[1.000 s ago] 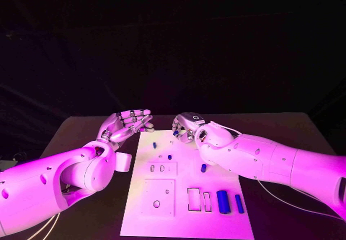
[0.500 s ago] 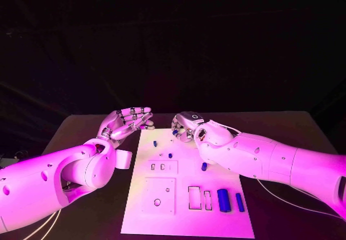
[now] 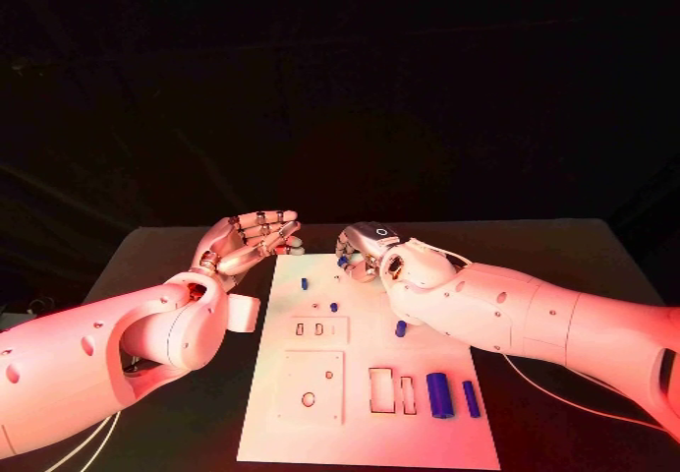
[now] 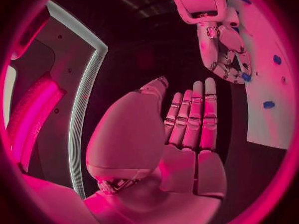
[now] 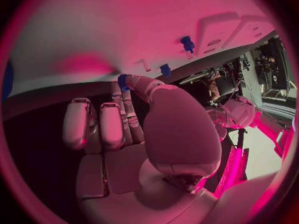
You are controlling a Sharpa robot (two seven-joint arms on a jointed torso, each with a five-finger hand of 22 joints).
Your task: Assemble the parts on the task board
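My right robot hand (image 3: 366, 252) still pinches a small blue peg (image 3: 343, 262) over the white task board (image 3: 355, 423); left robot hand (image 3: 253, 241) stays wide, idle.

A dark table (image 3: 170, 256) is seen running across the lower part of the head view, and the white task board (image 3: 362, 433) is laid flat on it, roughly in the middle, long side pointing away from the robot. Bare tabletop is left showing on both sides of the board and past its far end. A thin pale cable (image 3: 567, 395) is draped over the right side
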